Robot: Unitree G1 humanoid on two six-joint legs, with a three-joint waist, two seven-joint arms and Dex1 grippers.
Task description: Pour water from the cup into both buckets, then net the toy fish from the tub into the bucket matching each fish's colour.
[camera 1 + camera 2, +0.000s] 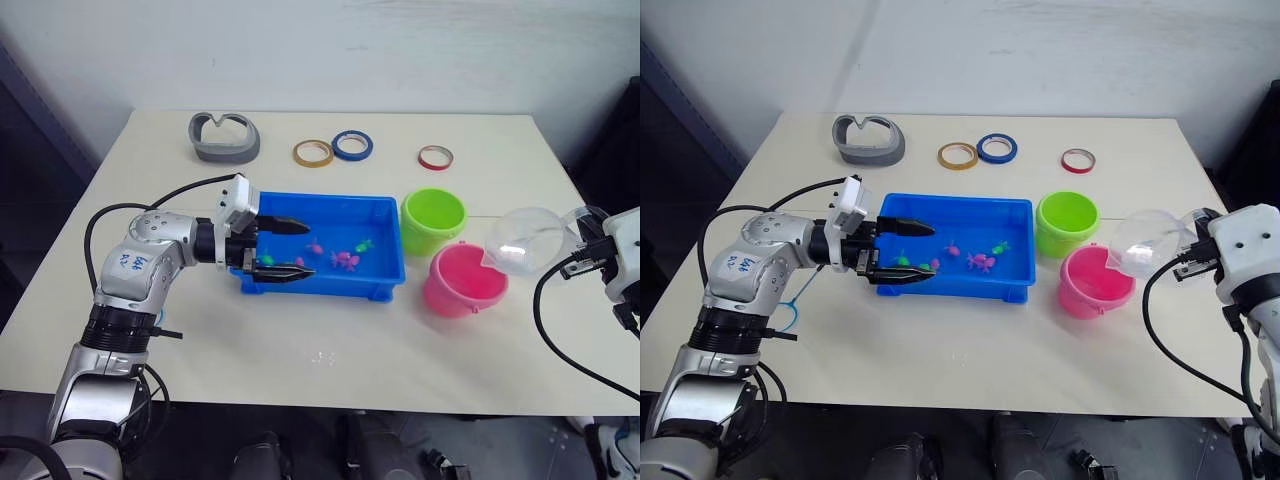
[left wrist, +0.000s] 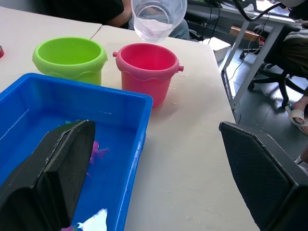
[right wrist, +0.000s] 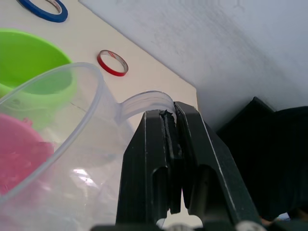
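Observation:
My right gripper [image 3: 167, 118] is shut on the handle of the clear cup [image 1: 530, 240]. The cup is tipped toward the pink bucket [image 1: 465, 280], with its mouth above the bucket's right rim and water still in it. The green bucket [image 1: 433, 220] stands just behind the pink one, next to the blue tub [image 1: 330, 285]. Several small pink and green toy fish [image 1: 345, 260] lie in the tub's water. My left gripper [image 1: 310, 250] is open over the tub's left end with nothing in it. The net's light blue hoop [image 1: 790, 305] peeks out on the table under my left forearm.
Along the far side of the table are a grey curved object [image 1: 225, 138] and three flat tape rings: orange [image 1: 313, 153], blue [image 1: 353, 145] and red [image 1: 435, 157]. A few water drops [image 1: 322, 356] lie in front of the tub. The table's right edge is near my right arm.

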